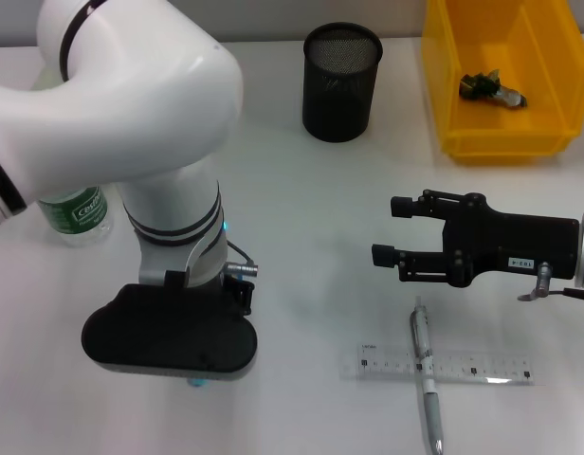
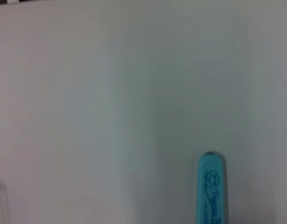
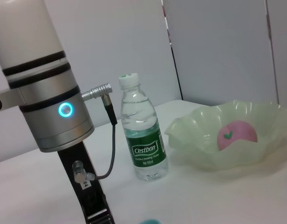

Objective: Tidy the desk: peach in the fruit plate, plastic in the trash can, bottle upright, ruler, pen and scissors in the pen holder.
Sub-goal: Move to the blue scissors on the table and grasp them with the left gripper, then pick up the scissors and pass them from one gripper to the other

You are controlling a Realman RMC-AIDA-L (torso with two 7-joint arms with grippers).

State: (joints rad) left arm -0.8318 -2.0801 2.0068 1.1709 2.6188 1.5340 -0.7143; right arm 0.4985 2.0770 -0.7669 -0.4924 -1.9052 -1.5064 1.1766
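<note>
My left gripper (image 1: 178, 355) points straight down at the table's front left, closed on a light-blue piece (image 1: 192, 383) that may be the scissors (image 2: 212, 189). My right gripper (image 1: 387, 229) hangs open and holds nothing, a little above the pen (image 1: 427, 379), which lies across the clear ruler (image 1: 444, 365). The bottle (image 3: 143, 135) stands upright beside the left arm. The pink peach (image 3: 236, 135) lies in the pale green fruit plate (image 3: 199, 140). Crumpled plastic (image 1: 491, 90) sits in the yellow trash can (image 1: 453, 114). At the back middle stands the black mesh pen holder (image 1: 341, 81).
The big white left arm (image 1: 131, 104) covers the table's left side in the head view and hides the fruit plate there. A cable (image 3: 111, 154) loops off its wrist. Bare white table lies between the two grippers.
</note>
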